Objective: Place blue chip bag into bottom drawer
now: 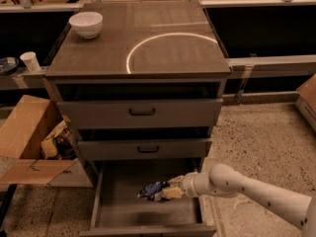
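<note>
The bottom drawer [118, 209] is pulled open below the cabinet's two closed grey drawers, showing its flat bare floor. The blue chip bag [150, 190], small, crumpled and dark blue, sits in the drawer's middle, a little above or on the floor; I cannot tell which. My gripper [165, 192] reaches in from the right on a white arm and is at the bag's right end, with the bag between its pale fingers.
A white bowl [86, 24] stands on the cabinet top at the back left. An open cardboard box [29, 142] with clutter sits on the floor to the left. A white cup [30, 61] stands on a shelf at far left. Speckled floor lies to the right.
</note>
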`<state>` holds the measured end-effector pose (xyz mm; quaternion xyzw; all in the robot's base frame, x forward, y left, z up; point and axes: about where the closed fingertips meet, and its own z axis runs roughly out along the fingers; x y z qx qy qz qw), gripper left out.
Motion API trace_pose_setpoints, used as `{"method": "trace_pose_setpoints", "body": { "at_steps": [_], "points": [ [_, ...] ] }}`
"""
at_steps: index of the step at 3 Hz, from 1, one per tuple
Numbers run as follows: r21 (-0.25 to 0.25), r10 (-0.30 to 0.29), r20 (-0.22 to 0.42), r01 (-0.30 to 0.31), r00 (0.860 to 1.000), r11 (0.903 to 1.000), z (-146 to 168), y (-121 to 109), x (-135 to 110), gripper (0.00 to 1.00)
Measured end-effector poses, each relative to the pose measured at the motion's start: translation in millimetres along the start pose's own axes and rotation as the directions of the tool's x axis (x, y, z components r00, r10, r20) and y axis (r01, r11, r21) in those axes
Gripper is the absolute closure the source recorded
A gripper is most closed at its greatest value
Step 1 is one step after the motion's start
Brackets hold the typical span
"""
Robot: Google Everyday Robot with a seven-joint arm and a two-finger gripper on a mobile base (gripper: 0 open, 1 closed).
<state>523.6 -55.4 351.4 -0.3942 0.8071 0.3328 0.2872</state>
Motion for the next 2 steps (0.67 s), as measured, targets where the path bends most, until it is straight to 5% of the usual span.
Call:
{"method": "trace_pose_setpoints", "body": {
  "at_steps": [1, 2],
  "points": [
    [-0.009, -0.032, 0.047, 0.032, 0.998, 0.9994, 10, -14, 13, 0.04],
    [-0.027, -0.059, 0.137, 0.063, 0.989, 0.9976, 5, -35, 22, 0.0]
  ]
}}
